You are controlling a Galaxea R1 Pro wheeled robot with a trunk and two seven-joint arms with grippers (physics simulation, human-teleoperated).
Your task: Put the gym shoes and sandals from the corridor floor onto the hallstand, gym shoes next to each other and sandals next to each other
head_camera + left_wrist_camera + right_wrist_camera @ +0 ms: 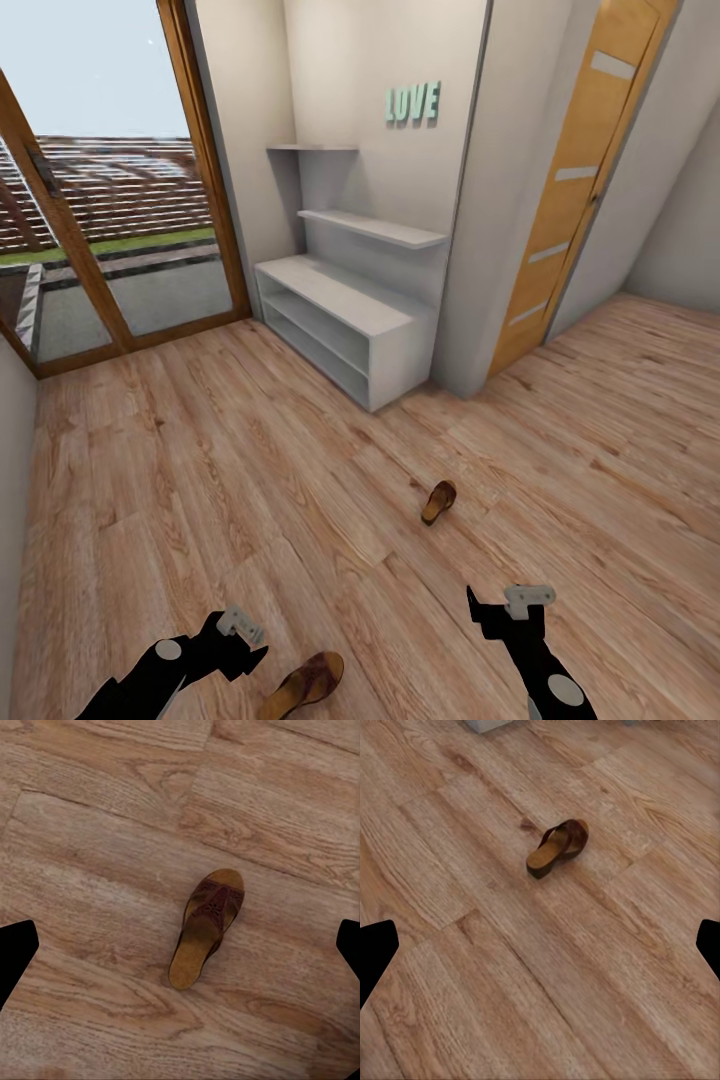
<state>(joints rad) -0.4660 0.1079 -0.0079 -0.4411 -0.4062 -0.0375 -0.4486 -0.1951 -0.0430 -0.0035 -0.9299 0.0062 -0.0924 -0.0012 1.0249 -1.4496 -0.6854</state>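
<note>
Two dark brown sandals lie on the wood-plank corridor floor [200, 470]. One sandal [438, 501] rests mid-floor, ahead of my right gripper [503, 603]; the right wrist view shows this sandal [556, 847] upright on its sole, well beyond the fingertips [376, 952]. The other sandal [305, 684] lies close by, just right of my left gripper [245, 640]; in the left wrist view that sandal [206, 926] lies flat below the spread fingertips [15, 956]. Both grippers are open and hold nothing. The pale grey hallstand [340, 310] stands against the far wall, its shelves bare. The gym shoes are out of view.
A glass door with a wooden frame [120, 230] is at the far left. A grey wall pillar [490, 200] and a wooden door [570, 200] stand right of the hallstand. Open floor lies between me and the hallstand.
</note>
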